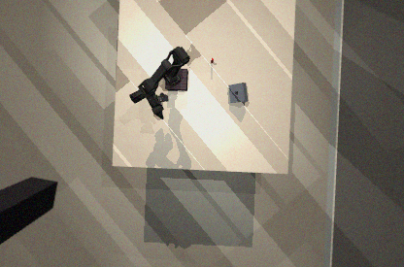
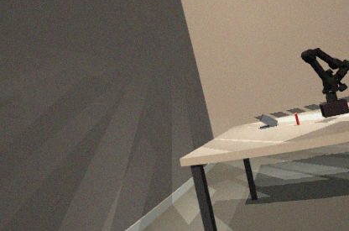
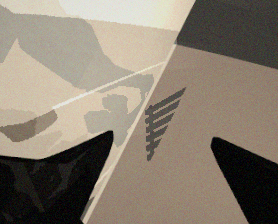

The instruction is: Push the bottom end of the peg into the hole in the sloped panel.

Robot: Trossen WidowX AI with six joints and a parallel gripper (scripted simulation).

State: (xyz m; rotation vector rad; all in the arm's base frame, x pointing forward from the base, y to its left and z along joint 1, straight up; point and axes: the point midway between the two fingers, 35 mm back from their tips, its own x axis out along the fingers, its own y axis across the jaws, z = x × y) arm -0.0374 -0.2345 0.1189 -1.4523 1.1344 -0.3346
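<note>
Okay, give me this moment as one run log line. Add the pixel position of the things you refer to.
red peg (image 1: 212,60) (image 2: 297,119): upright on table | panel (image 1: 237,92) (image 2: 268,120): hole unfilled | hand (image 3: 161,138): open, nothing held
</note>
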